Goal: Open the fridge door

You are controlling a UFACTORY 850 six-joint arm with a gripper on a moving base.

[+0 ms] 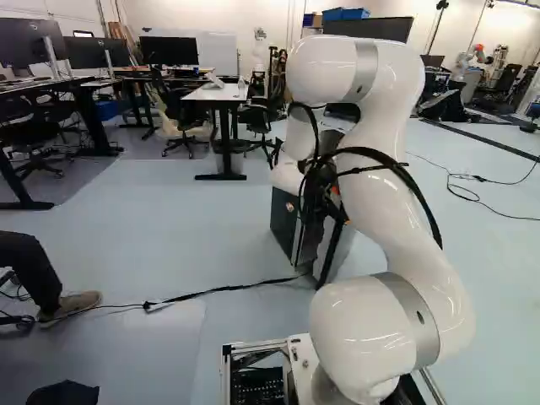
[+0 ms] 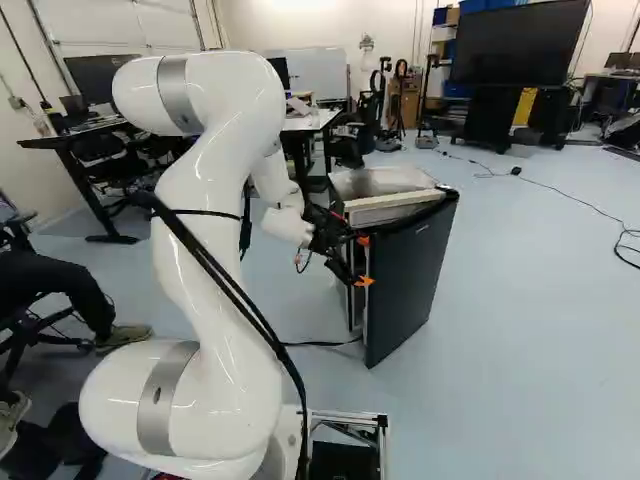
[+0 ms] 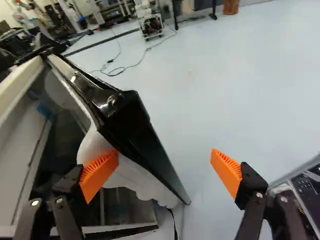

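My gripper (image 2: 362,262) is by the near upright edge of the black fridge door (image 2: 415,275) in the right base view. The door stands ajar from the fridge body (image 2: 372,182). In the wrist view the gripper (image 3: 164,160) is open, with the door's edge (image 3: 150,145) passing between its orange pads. One pad (image 3: 98,175) is on the inner side, over the white door lining. The other pad (image 3: 226,172) stands off the outer face, with floor visible between. Whether the inner pad touches the lining, I cannot tell. My arm hides much of the fridge (image 1: 284,221) in the left base view.
A black cable (image 1: 219,289) runs over the floor to the fridge. A person's leg and shoe (image 1: 72,305) are at the left of the left base view. Desks (image 1: 221,94) and chairs stand behind. Another robot (image 1: 467,61) is far off at the right.
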